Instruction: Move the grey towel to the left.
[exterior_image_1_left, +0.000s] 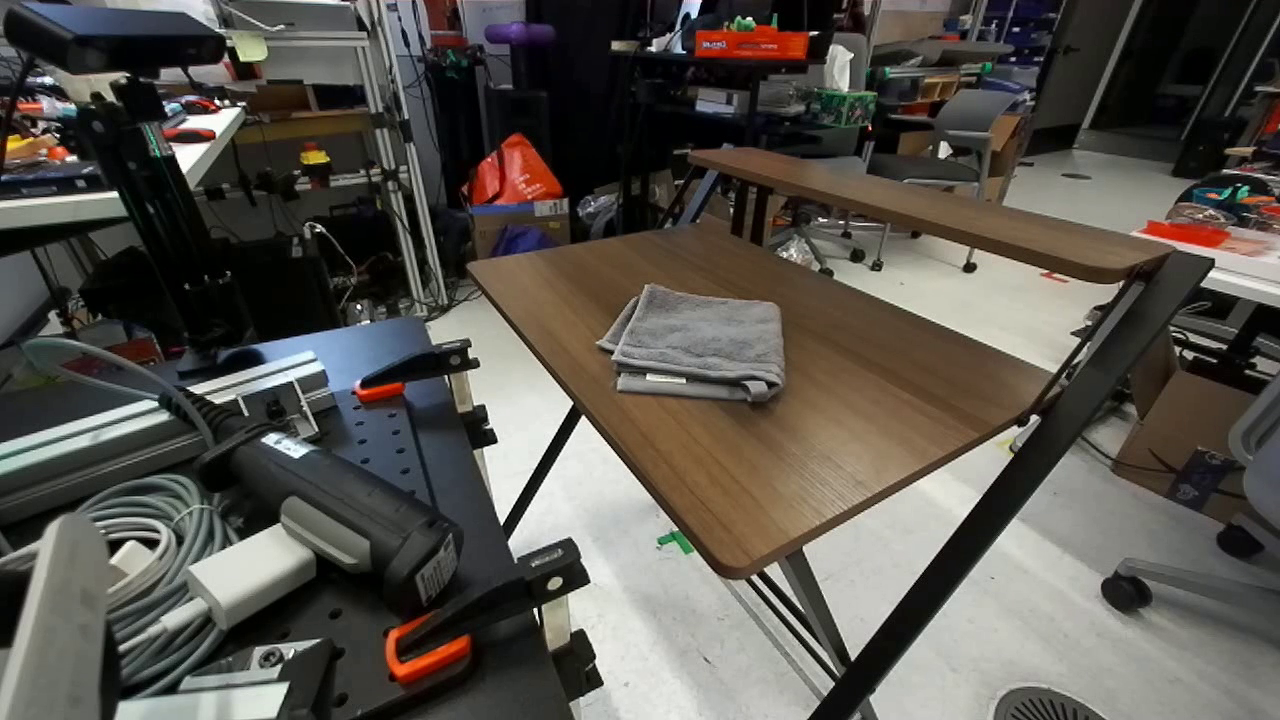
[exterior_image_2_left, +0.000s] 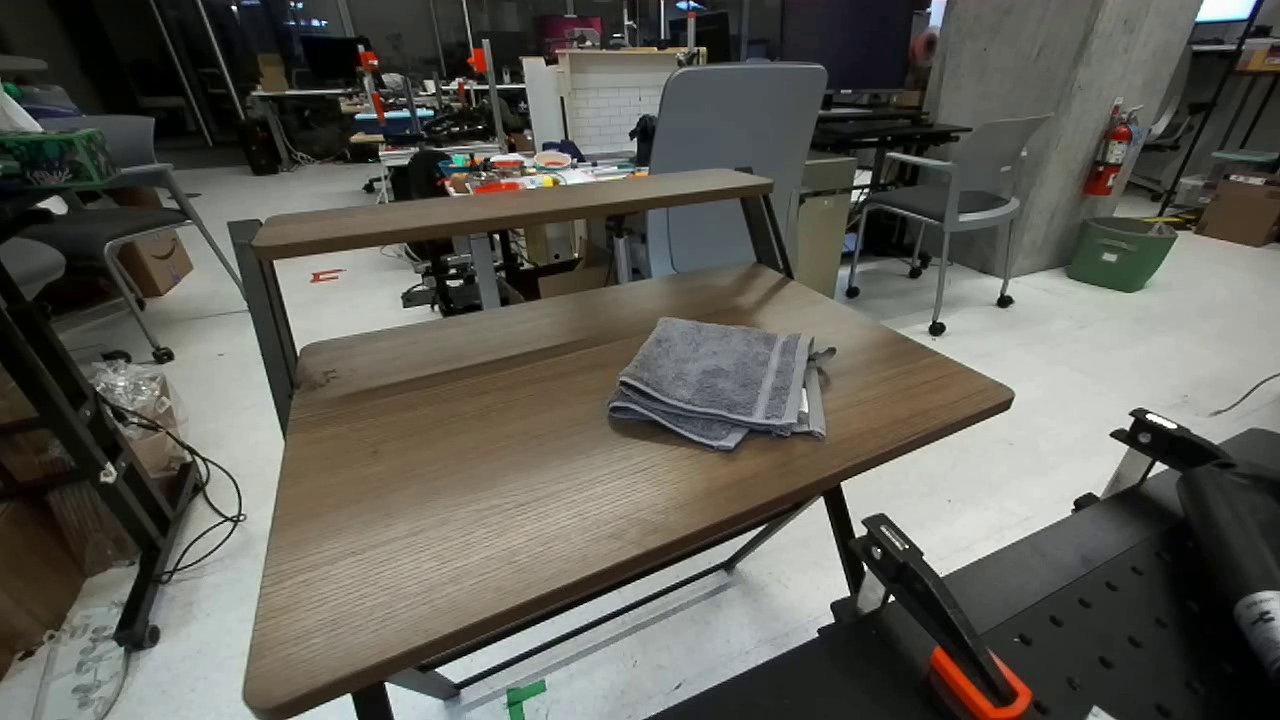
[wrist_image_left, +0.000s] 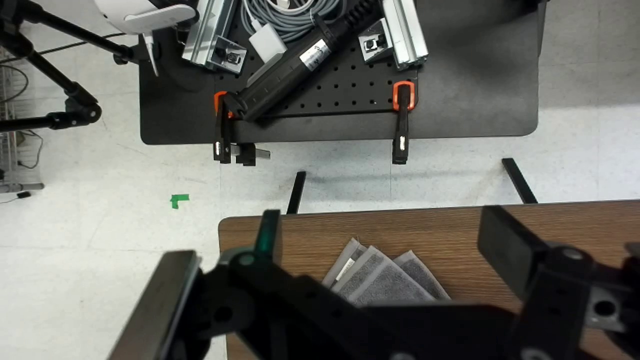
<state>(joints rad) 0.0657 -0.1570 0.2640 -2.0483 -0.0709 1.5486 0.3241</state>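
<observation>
The grey towel lies folded in a flat, layered stack on the brown tabletop. It shows whole in both exterior views (exterior_image_1_left: 705, 340) (exterior_image_2_left: 715, 375). In the wrist view the towel (wrist_image_left: 385, 280) is seen from above, with its corners and a white label showing. Its lower part is hidden behind the gripper's body. My gripper (wrist_image_left: 384, 232) is open, with its two fingers wide apart and nothing between them. It is above the table, apart from the towel, and the towel's visible corners appear between the fingers. The gripper is out of view in both exterior views.
The brown table (exterior_image_1_left: 800, 480) has a raised shelf (exterior_image_2_left: 500, 210) along one long side. A black workbench (wrist_image_left: 475, 90) stands across a floor gap, carrying a black handheld tool (wrist_image_left: 290, 75), coiled cable and orange-black clamps (wrist_image_left: 402, 120). A black camera stand (exterior_image_1_left: 160, 190) stands on the bench.
</observation>
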